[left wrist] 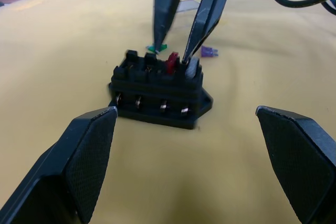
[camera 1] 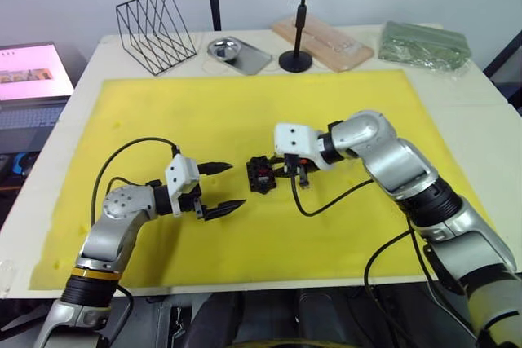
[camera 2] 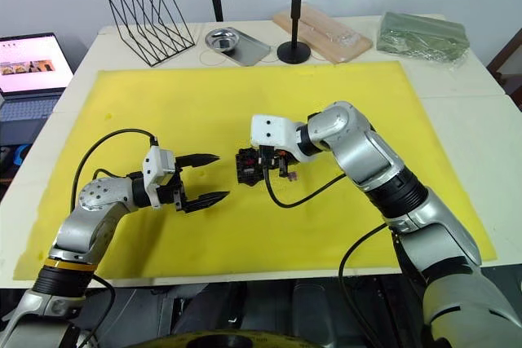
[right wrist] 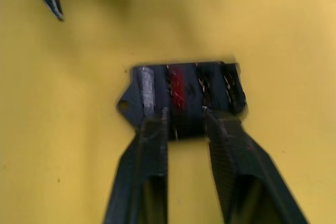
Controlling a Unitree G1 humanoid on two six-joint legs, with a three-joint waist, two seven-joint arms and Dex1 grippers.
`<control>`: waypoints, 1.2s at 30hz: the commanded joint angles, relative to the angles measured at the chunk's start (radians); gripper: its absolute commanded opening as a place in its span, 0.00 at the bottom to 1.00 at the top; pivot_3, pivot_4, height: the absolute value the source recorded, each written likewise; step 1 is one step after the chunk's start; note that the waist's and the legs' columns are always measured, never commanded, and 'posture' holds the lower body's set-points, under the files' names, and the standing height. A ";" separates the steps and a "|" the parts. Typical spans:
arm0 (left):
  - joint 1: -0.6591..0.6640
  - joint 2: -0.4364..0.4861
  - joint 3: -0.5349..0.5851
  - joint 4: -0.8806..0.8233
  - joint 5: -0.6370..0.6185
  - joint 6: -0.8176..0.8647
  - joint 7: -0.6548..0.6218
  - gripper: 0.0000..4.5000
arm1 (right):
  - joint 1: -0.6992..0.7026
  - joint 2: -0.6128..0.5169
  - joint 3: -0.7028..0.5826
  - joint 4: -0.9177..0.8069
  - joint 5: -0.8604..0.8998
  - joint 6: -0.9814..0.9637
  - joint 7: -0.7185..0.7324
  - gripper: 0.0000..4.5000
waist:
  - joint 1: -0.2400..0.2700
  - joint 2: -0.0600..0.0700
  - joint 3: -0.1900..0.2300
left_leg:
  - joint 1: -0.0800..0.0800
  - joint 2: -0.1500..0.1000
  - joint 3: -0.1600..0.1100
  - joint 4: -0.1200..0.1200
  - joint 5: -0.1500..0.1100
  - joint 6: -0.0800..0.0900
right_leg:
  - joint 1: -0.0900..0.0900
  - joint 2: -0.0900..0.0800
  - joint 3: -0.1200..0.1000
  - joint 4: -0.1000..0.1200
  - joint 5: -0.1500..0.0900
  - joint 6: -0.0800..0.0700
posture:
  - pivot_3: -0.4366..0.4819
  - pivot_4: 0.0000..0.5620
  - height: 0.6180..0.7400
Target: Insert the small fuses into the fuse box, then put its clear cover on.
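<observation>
The black fuse box point(camera 1: 261, 174) sits mid-mat, with a red fuse point(left wrist: 172, 62) and a grey fuse point(left wrist: 191, 66) standing in its top slots. My right gripper point(right wrist: 184, 115) is open a little, and its fingertips point(right wrist: 157, 119) rest at the box's edge beside those two fuses, holding nothing. A green fuse point(left wrist: 156, 48) and a purple fuse point(left wrist: 210, 52) lie loose on the mat just beyond the box. The clear cover point(left wrist: 186, 6) lies farther back, partly hidden by the right fingers. My left gripper point(camera 1: 220, 189) is wide open, a short way to the left of the box and pointing at it.
The yellow mat point(camera 1: 245, 103) covers most of the table. Along the back edge stand a black wire rack point(camera 1: 155, 28), a metal tray point(camera 1: 236, 52), a black stand base point(camera 1: 295, 60), a wrapped wooden board point(camera 1: 322, 42) and a green bag point(camera 1: 424, 42). A laptop point(camera 1: 33, 75) is off to the left.
</observation>
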 commanded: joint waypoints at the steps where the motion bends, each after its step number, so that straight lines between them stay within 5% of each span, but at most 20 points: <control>1: -0.035 0.013 0.018 -0.058 -0.026 0.029 0.004 1.00 | -0.022 0.015 -0.020 -0.004 0.003 -0.001 -0.007 0.56 | -0.001 0.000 0.000 | 0.000 0.000 0.000 0.000 0.000 0.000 | 0.000 0.000 0.000 0.000 0.000 0.000 | 0.48 0.27 1.00; 6: -0.060 0.014 0.016 -0.117 -0.042 0.092 0.030 1.00 | -0.031 0.023 -0.043 -0.003 0.026 0.003 -0.005 0.97 | -0.001 0.000 0.000 | 0.000 0.000 0.000 -0.001 0.000 0.000 | 0.000 0.000 0.000 0.000 0.000 0.000 | 0.48 0.27 1.00; 17: -0.065 0.011 0.006 -0.157 -0.041 0.142 0.053 1.00 | -0.037 0.025 -0.118 -0.028 0.125 0.032 0.028 0.99 | 0.000 0.000 0.000 | 0.000 0.000 0.000 -0.001 0.000 0.000 | 0.000 0.000 0.000 0.000 0.000 0.000 | 0.48 0.27 1.00; 29: -0.070 0.023 0.017 -0.150 -0.043 0.143 0.045 1.00 | 0.010 0.060 -0.095 -0.042 0.145 0.039 -0.024 0.04 | 0.000 0.000 0.000 | 0.000 0.000 0.000 -0.001 0.000 -0.001 | -0.001 0.000 0.000 0.000 0.000 0.000 | 0.48 0.27 1.00; 36: -0.063 0.025 0.013 -0.145 -0.036 0.133 0.039 1.00 | 0.023 0.074 -0.070 -0.014 0.132 0.022 -0.046 0.00 | -0.001 0.000 0.000 | 0.000 0.000 0.000 -0.002 0.001 -0.001 | -0.001 0.000 0.000 0.000 0.000 0.000 | 0.48 0.27 1.00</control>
